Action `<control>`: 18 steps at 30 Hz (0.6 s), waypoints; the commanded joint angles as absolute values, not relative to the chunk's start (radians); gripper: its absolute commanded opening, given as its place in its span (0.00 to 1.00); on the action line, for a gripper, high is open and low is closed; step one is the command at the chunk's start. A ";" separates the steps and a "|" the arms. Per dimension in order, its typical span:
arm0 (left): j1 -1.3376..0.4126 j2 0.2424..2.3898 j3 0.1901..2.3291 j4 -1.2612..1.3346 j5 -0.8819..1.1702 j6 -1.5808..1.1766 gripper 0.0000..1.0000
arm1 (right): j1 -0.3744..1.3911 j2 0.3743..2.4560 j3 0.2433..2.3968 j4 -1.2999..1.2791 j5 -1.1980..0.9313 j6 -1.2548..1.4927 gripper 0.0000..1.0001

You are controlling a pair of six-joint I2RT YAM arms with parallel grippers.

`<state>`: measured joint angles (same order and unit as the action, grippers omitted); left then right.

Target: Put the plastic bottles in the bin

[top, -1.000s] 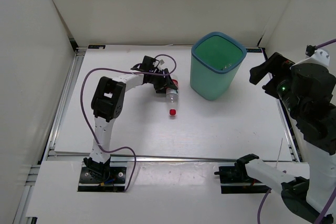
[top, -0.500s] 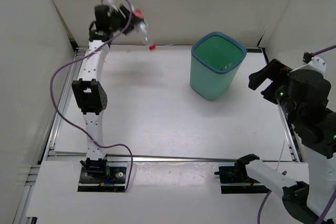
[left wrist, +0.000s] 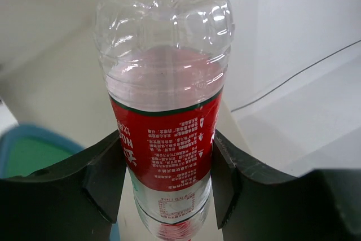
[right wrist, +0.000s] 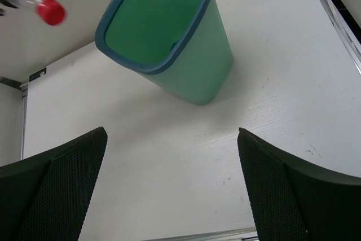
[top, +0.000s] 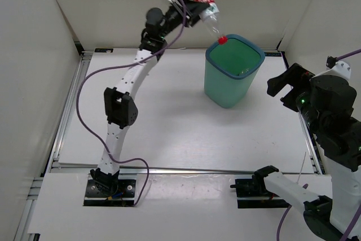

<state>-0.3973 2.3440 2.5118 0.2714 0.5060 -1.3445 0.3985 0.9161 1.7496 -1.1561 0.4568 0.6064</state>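
Observation:
My left gripper [top: 198, 5] is raised high and shut on the clear bottle with a red label [top: 207, 8]. The bottle tilts cap-down, and its red cap [top: 223, 40] hangs over the back-left rim of the teal bin [top: 225, 86]. In the left wrist view the fingers [left wrist: 107, 179] clamp the bottle [left wrist: 166, 128] at its label, with the bin's rim [left wrist: 22, 131] below left. My right gripper [top: 282, 86] is open and empty, right of the bin. In the right wrist view it [right wrist: 172, 134] faces the bin [right wrist: 203, 66] and the cap [right wrist: 52, 11]. Part of another bottle shows inside the bin.
White walls enclose the table on the left, back and right. The left arm's purple cable [top: 84, 94] loops over the left side of the table. A metal rail [top: 186, 169] runs along the near edge, with both arm bases in front of it.
The left arm lifted the red-label bottle off the table, swung it up along the back wall and then right, over the bin's rim. The right arm hardly moved.

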 commanded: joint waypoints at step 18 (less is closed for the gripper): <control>-0.558 2.451 2.511 0.273 0.457 -1.391 0.62 | 0.394 0.871 1.721 -1.140 0.457 0.641 1.00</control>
<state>-0.5522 2.5038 2.4935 0.2619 0.4747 -1.4078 0.3985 0.8825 1.7374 -1.1564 0.4568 0.6258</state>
